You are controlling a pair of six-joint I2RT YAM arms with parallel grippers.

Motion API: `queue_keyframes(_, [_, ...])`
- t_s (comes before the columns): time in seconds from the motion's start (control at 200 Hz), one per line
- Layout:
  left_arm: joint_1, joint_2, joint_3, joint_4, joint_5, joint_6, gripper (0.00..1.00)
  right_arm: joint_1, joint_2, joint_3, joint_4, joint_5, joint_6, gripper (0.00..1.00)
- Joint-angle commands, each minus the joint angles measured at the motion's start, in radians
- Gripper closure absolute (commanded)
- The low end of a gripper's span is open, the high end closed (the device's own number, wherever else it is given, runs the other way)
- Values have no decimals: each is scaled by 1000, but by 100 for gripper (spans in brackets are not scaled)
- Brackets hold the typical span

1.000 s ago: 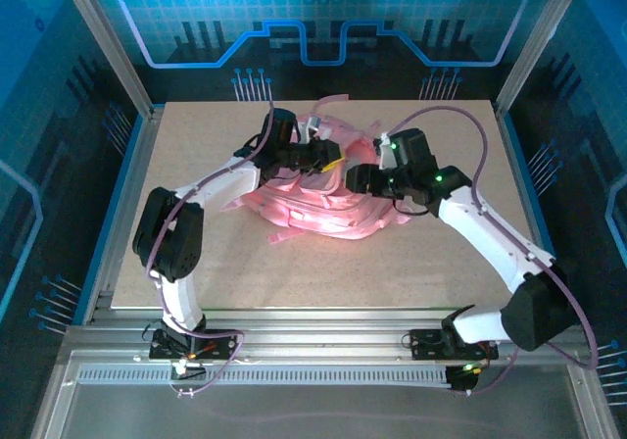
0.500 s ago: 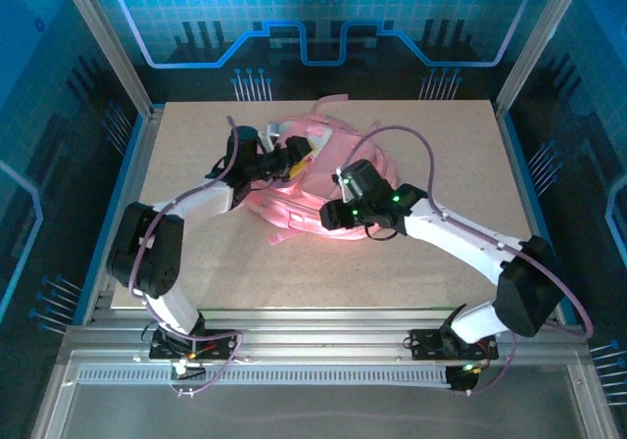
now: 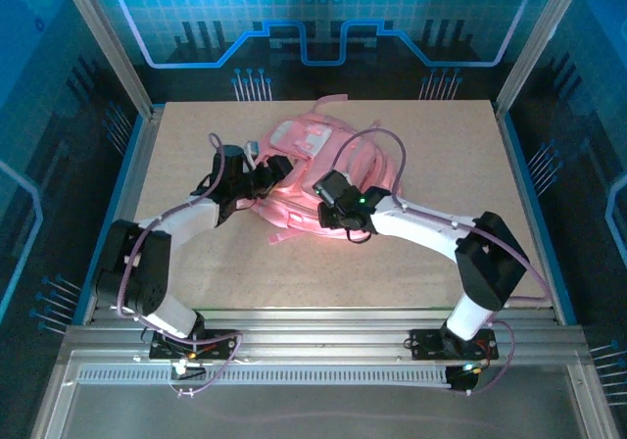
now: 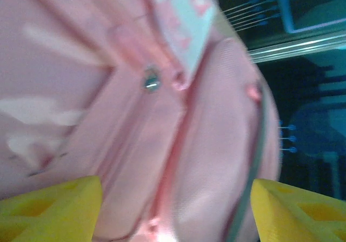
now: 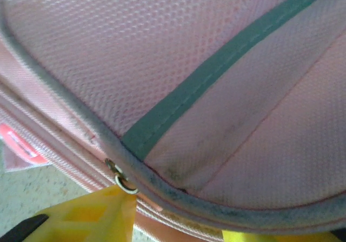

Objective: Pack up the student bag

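The student bag (image 3: 306,143), pink with a pale patch, lies on the far middle of the table. My left gripper (image 3: 271,173) is at its left side. In the left wrist view the left gripper (image 4: 177,199) is open, its yellow fingertips (image 4: 51,209) wide apart, with pink bag fabric (image 4: 205,145) and a small zipper pull (image 4: 151,82) ahead of them. My right gripper (image 3: 325,204) sits low on the bag's near side. In the right wrist view the right gripper (image 5: 178,220) has its jaws apart astride the bag's grey piped rim (image 5: 178,185). A metal zipper ring (image 5: 124,183) touches its left fingertip.
The bag lies on a brown board (image 3: 196,263) ringed by an aluminium frame (image 3: 323,346), with posts at the far corners. Pink straps (image 3: 333,101) trail toward the far edge. The right arm's purple cable (image 3: 377,140) loops over the bag.
My left arm has drawn back to the left part of the bag and its jaws have opened. My right arm has swung left and down across the bag, its jaws narrowing.
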Motion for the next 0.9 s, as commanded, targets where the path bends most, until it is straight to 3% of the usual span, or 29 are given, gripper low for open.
queue_keyframes(0.0, [19,51,-42,1,-18,41,28,17,48,27,107,116,85,60])
queue_keyframes(0.22, [19,94,-55,10,-9,44,29,22,67,17,153,171,65,74])
queue_keyframes(0.305, [22,108,-54,16,-5,47,29,22,56,11,166,171,8,90])
queue_keyframes(0.43, [35,132,-44,28,-7,52,28,8,14,2,156,105,-117,100])
queue_keyframes(0.595, [68,236,14,74,-74,86,32,-48,-51,-54,92,-25,-213,100])
queue_keyframes(0.775, [95,353,147,85,-52,75,34,-169,-136,-148,114,-305,-269,100])
queue_keyframes(0.895, [101,406,240,37,-31,100,34,-210,-161,-163,111,-368,-334,100])
